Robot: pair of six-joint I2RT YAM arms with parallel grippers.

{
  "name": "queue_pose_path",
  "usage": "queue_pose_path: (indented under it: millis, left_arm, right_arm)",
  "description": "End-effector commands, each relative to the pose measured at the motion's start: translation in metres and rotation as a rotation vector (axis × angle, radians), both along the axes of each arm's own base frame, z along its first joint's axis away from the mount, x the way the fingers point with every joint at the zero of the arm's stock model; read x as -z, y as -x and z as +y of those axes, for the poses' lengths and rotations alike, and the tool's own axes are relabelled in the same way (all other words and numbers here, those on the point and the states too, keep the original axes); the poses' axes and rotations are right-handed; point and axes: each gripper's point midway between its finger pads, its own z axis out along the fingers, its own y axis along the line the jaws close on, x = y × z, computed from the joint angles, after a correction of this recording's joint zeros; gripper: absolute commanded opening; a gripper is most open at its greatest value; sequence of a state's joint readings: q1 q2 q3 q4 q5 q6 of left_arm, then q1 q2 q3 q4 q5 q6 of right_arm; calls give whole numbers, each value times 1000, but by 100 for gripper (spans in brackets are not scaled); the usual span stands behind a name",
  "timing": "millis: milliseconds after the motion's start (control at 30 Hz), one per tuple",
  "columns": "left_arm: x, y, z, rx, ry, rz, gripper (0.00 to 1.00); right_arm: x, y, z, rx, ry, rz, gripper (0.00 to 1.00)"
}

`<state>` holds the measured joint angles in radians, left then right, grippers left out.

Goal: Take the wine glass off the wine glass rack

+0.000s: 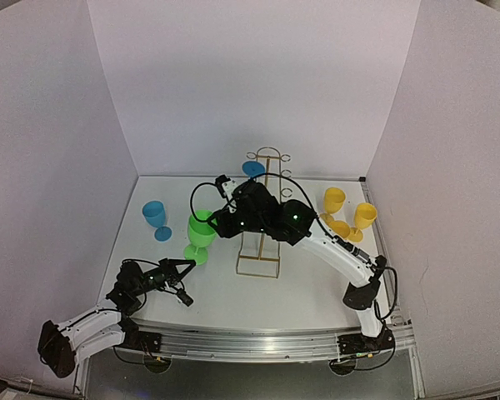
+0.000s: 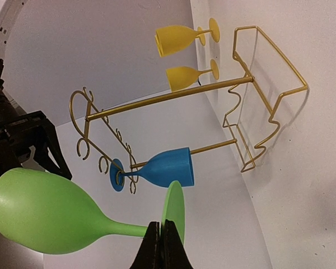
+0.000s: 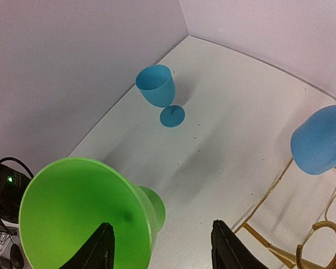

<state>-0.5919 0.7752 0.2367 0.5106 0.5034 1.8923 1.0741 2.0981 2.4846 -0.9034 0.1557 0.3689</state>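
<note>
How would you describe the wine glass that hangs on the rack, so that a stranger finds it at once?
Find the gold wire rack in the middle of the table. Near its top, one blue wine glass hangs upside down by its foot. The other blue glass and the yellow ones stand on the table.

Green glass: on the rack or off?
Off: the left gripper holds the green glass upright, foot down, beside the wine glass rack.

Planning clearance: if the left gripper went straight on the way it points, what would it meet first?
The left gripper would probably meet the rack or the blue wine glass hanging on it; depth unclear.
</note>
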Motion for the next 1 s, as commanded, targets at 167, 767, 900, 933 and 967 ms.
queue_pose_path:
  millis: [167,767,900,933,967]
  left_arm:
    - [-45,-9,-4,-6,82,-121,0]
    - [-97,20,30,-332,369,1337,90]
    - [-136,-5,15,-440,625,1705,69]
    - [-143,-12,11,-455,682,1774,69]
    - [-153,-16,8,-462,734,1832,70]
  right_arm:
    - [26,9,21,-79,15,89,9]
    - [-3,-21,-7,259,55,-158,0]
    - [-4,-22,4,311,23,-188,0]
    - [-3,-22,6,320,15,-189,0]
    - [-3,-23,8,328,6,-188,0]
